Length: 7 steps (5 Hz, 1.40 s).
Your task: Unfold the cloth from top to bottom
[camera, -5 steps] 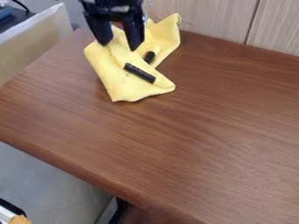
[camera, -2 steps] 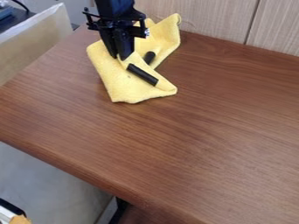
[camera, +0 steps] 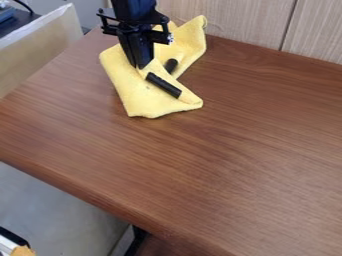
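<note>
My black gripper (camera: 139, 66) hangs down from the top edge at the upper left, its fingertips against the yellow cloth (camera: 148, 100). The fingers are closed together, shut on a fold of the cloth. The cloth lies crumpled at the table's far left corner, with one part spread toward the front and another raised near the wall. Part of it is hidden behind the gripper.
A black bar (camera: 163, 85) and a shorter black piece (camera: 171, 65) lie on the cloth. The wooden table (camera: 220, 145) reaches back to a panelled wall (camera: 240, 20). A pale board (camera: 37, 47) stands at the left.
The gripper has come down onto the cloth, and its spread fingers have closed. The cloth and the black bar have shifted very slightly to the right.
</note>
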Available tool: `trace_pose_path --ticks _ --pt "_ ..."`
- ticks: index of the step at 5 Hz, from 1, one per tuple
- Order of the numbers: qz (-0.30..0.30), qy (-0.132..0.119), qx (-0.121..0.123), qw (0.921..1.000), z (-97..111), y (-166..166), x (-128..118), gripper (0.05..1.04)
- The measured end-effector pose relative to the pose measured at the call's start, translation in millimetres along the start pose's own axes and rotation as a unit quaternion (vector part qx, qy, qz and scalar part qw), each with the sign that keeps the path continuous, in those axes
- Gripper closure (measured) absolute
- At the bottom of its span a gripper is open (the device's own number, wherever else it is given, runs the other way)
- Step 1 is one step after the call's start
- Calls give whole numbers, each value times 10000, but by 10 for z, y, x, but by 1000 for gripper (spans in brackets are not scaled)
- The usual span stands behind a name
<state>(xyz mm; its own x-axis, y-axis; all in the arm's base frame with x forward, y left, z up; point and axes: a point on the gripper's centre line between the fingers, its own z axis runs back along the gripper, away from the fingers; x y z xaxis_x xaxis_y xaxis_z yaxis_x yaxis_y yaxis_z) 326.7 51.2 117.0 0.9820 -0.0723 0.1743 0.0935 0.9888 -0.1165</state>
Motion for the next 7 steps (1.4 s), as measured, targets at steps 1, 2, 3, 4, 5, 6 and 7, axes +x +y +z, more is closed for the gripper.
trace_pose_path --ticks 1,2,3,4,5,6,7 --pt "-70 -56 -153 9998 94 -78 26 1030" --pt "-108 -476 -152 9987 397 -166 44 1030" --pt "-20 -694 -160 9975 616 -208 -181 1030" --pt "212 -677 -167 9973 586 -226 -439 1030" --pt "403 -569 -52 9976 559 -172 -675 1030" --pt "548 -140 442 9974 462 -34 -876 1030" --pt "805 64 642 9947 452 26 -1031 1030"
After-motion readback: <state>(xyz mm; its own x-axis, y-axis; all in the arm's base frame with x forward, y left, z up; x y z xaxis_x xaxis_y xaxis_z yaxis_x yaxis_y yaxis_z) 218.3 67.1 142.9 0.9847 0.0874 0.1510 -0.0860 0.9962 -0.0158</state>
